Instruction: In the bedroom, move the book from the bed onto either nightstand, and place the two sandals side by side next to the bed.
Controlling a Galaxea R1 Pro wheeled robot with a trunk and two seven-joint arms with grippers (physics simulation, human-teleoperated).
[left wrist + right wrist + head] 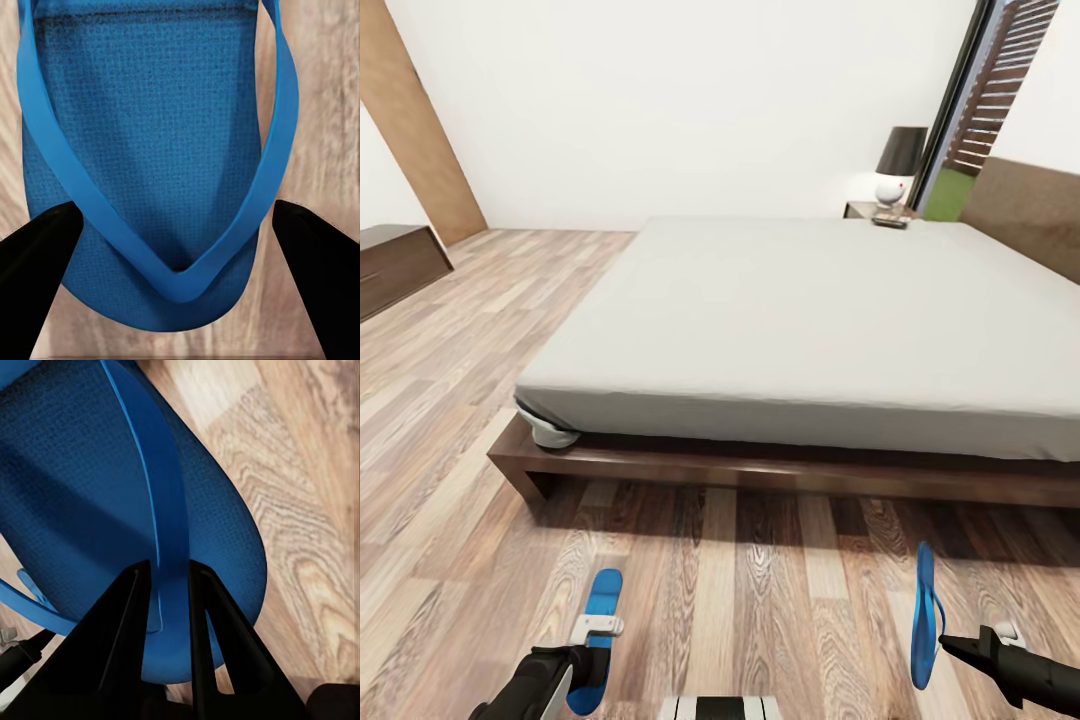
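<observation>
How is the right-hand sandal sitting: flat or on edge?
On edge. In the head view the right sandal shows as a thin upright sliver, and the right pincer is shut on its strap. The left sandal lies flat.

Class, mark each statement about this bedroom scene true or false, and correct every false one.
1. The right gripper has its jaws closed on a strap of a sandal. True.
2. The left gripper is clamped on the other sandal. False: its jaws stand wide open on either side of it.
3. The book lies on the floor. False: it rests near the lamp, at the bed's far edge.
4. Both sandals are blue. True.
</observation>
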